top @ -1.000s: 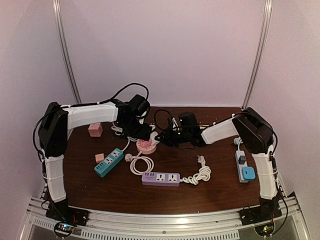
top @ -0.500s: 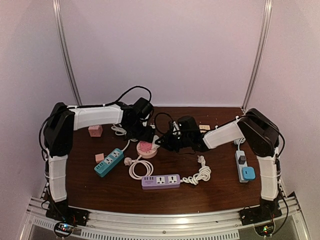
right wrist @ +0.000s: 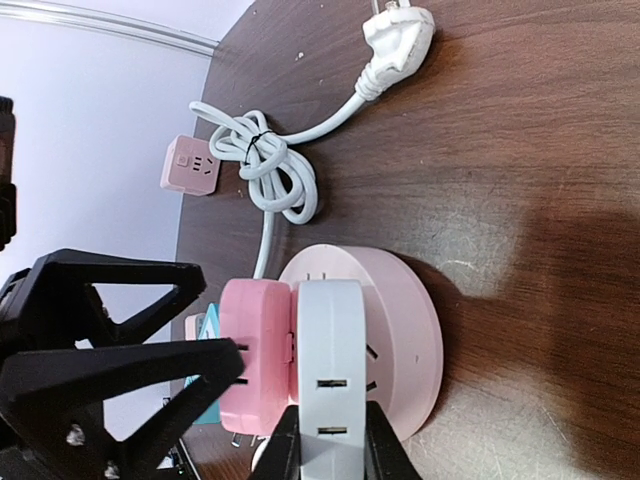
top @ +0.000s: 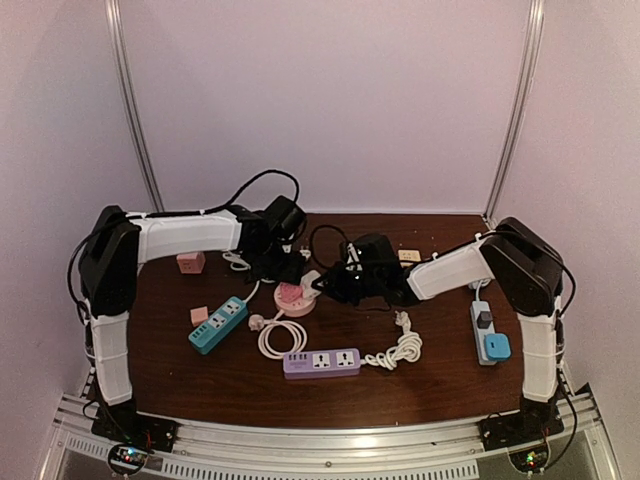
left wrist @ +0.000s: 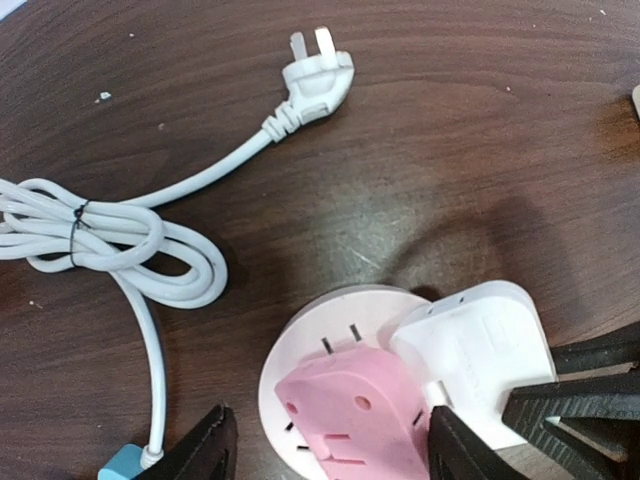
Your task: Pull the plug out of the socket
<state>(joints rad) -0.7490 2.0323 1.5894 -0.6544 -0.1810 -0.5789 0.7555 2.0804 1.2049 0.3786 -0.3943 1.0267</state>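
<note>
My right gripper (right wrist: 332, 448) is clamped on the white plug (right wrist: 330, 330), one finger on each side of it. The plug stands on the face of the socket (right wrist: 405, 330), right at my fingertips. My left gripper (left wrist: 330, 435) is open and straddles the pink plug (left wrist: 350, 410), which is seated just beside the white one. One finger looks to touch it and the other is apart. The socket is a round, pale pink disc of smooth plastic with slot holes in its face. Both plugs are rounded, glossy blocks. The table (left wrist: 450, 150) is dark wood grain. A white cord (left wrist: 110, 225) lies coiled near the socket.
</note>
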